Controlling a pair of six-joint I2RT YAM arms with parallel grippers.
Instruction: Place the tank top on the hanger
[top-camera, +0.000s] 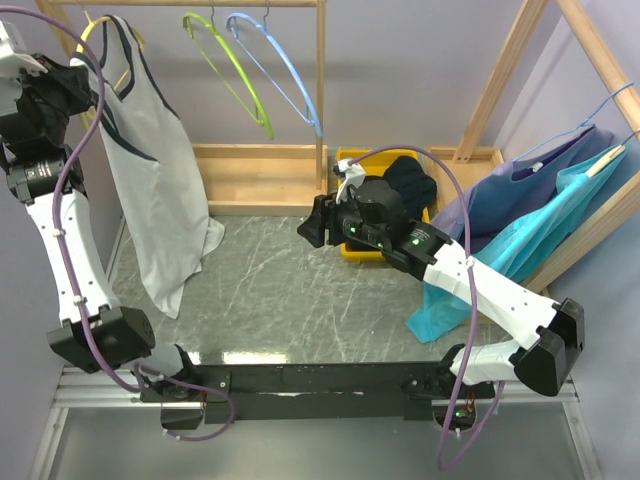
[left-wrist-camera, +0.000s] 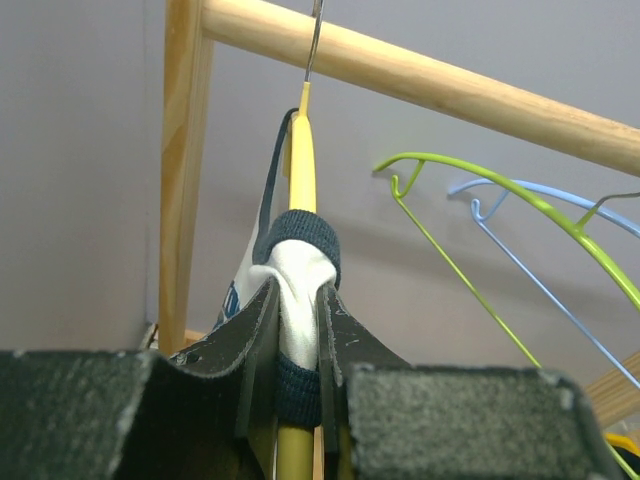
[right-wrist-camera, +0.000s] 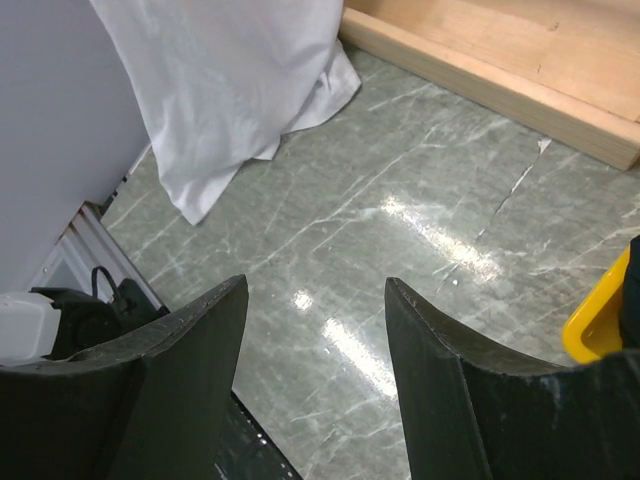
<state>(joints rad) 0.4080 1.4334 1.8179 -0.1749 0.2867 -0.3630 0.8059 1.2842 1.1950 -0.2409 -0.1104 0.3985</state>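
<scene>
Hanging step is nearly done: the left pincer (left-wrist-camera: 298, 302) is narrow, pinching the tank top (top-camera: 150, 170) strap, soft white knit with ribbed navy trim, against the thin, smooth yellow plastic hanger (left-wrist-camera: 301, 150). The hanger hooks on the round wooden rail (left-wrist-camera: 450, 90) at 11 o'clock in the top view, and the shirt drapes down to the marbled grey bench (top-camera: 300, 300). The right pincer (right-wrist-camera: 315, 290) is wide and empty near the centre of the top view; next, probably seat the strap over the hanger's shoulder and release gently, since slick plastic could shed it.
</scene>
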